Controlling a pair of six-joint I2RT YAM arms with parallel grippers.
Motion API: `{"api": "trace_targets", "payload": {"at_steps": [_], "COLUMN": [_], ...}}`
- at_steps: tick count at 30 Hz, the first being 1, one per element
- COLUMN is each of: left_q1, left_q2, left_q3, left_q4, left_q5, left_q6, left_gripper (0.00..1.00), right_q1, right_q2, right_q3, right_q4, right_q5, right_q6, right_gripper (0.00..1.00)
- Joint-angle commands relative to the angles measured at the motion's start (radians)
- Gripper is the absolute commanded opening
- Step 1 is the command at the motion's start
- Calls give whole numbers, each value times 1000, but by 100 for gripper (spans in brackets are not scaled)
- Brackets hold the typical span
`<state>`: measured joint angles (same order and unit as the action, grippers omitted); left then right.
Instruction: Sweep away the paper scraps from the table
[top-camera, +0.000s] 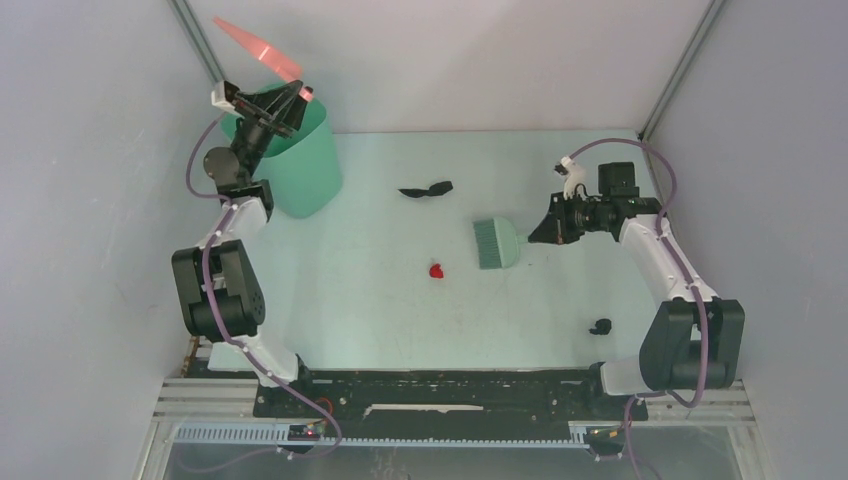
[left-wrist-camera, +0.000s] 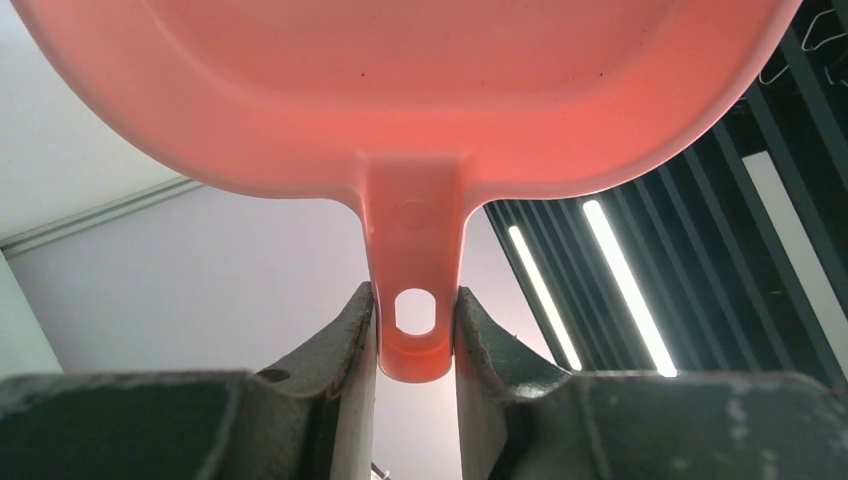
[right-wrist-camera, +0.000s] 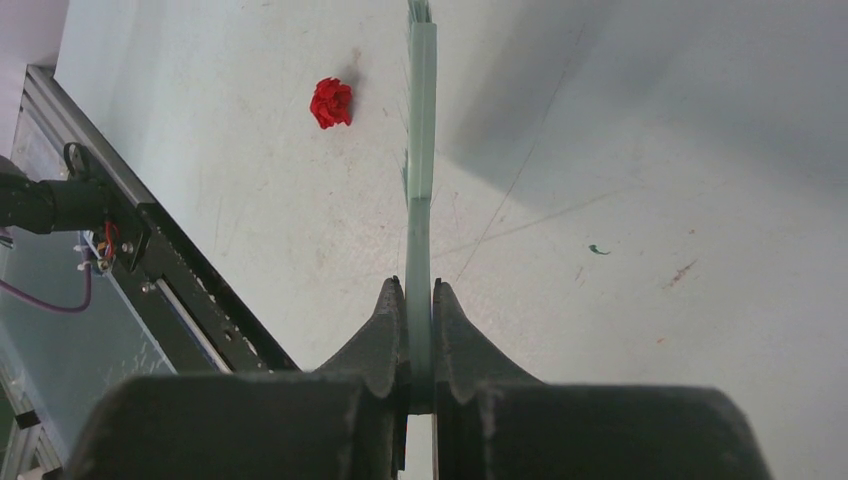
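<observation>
Top external shows a red scrap (top-camera: 437, 270), a tiny tightly crumpled ball, sitting about mid-tabletop (top-camera: 380, 310). A black scrap (top-camera: 425, 189), flatter and stretched out, lies farther back near the middle. A small dark wad (top-camera: 600, 326) sits near the right edge, close to the right arm's base. All three are well apart. The surface is pale mint and matte, and the right wrist view shows faint scratches and scuffs on it.

Just right of the red scrap is the pale green hand brush (top-camera: 496, 243), its bristle end pointing left. The right jaws are pinched tight on its handle end. From the wrist it's edge-on, just a thin slab between them.

Over at the far left stands a tall, rounded, darker green bin (top-camera: 300, 165). The pink dustpan (top-camera: 258, 48), smooth opaque plastic, is up above it and tilted. The left jaws are clamped on its handle tab, right at the hanging hole.
</observation>
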<state>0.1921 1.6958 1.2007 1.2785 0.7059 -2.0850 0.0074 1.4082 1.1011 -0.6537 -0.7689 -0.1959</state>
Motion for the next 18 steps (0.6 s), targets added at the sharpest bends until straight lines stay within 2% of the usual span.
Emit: {"api": "trace_targets", "payload": {"at_steps": [1, 14, 16, 18], "left_q1": [-4, -6, -10, -15], "left_q2": [-55, -84, -114, -153], "left_q3": [7, 32, 29, 47], "left_q4": [-5, -46, -94, -215], "left_q5": [33, 74, 103, 163], "left_q6": [-153, -129, -74, 42], "left_gripper": [0, 0, 0, 0], "right_q1": [-30, -34, -34, -34], "right_q2": [-17, -17, -17, -18], "right_q3": [2, 2, 3, 3], "right_q4": [15, 14, 14, 15], "right_q5": [-27, -32, -32, -32], "right_q6": [-10, -9, -8, -8], "right_gripper": [0, 0, 0, 0]}}
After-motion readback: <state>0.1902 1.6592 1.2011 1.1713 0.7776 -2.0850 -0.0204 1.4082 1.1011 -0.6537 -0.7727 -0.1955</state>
